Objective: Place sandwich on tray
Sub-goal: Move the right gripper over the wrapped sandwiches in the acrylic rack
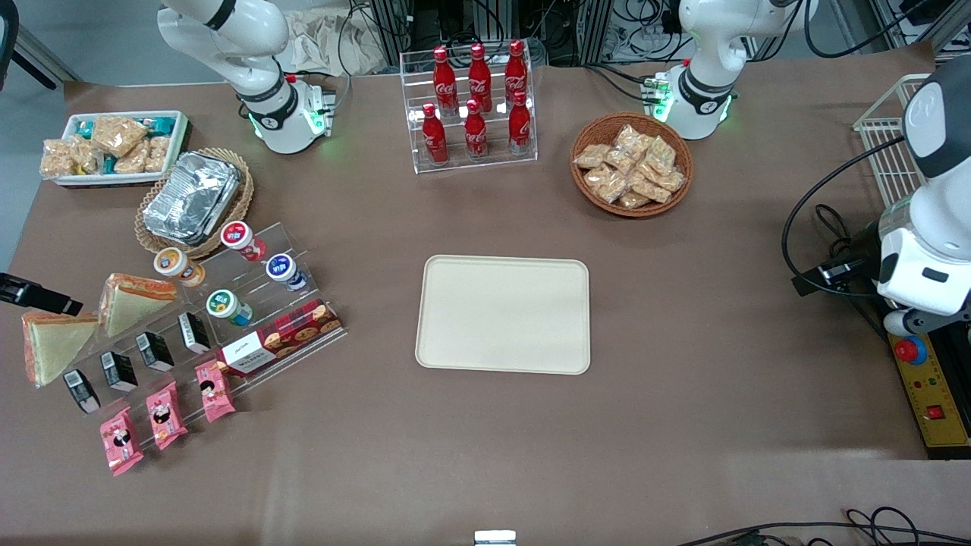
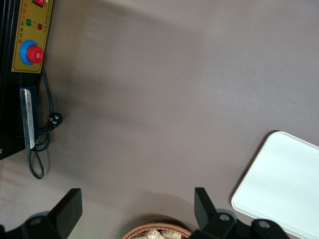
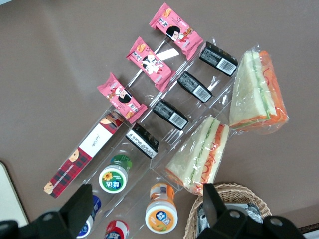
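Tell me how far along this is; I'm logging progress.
Nothing done: the tray is bare, both sandwiches sit by the clear rack. In hand: the open end effector hovers over the sandwich nearer the foil container. Left: grasp, carry, place.

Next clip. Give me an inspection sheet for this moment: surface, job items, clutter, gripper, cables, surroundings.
Surface: brown table, white tray in the middle.
Job's things: two wrapped sandwiches, sandwich beside its twin, toward the working arm's end; tray central, nothing on it.
Clutter: acrylic stand with yogurt cups, black packs, cookie box; pink packets; foil container in a wicker basket; snack bin; cola rack; snack basket.
Grippers: gripper open, above the stand and sandwiches, holding nothing.
Cables: black cable toward the parked arm's end.
Surroundings: emergency-stop box, wire rack.
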`<control>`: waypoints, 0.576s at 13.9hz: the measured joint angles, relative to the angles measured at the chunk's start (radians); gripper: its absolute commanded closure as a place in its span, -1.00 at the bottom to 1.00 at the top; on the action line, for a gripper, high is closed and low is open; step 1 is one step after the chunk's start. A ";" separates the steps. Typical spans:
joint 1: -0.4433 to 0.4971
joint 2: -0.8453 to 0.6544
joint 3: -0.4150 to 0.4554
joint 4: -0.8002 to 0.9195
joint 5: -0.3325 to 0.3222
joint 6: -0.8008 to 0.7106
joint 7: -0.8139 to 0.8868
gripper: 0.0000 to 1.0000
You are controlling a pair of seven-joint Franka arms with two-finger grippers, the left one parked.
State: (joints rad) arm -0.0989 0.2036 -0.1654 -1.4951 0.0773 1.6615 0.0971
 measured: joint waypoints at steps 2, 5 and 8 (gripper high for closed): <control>0.000 -0.001 0.000 0.000 0.000 0.000 0.031 -0.96; -0.002 0.002 -0.003 -0.001 0.000 -0.002 0.175 -0.96; -0.003 0.011 -0.003 -0.001 -0.051 -0.001 0.262 -0.96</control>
State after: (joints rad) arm -0.1016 0.2151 -0.1687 -1.4965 0.0266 1.6605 0.3589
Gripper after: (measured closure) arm 0.018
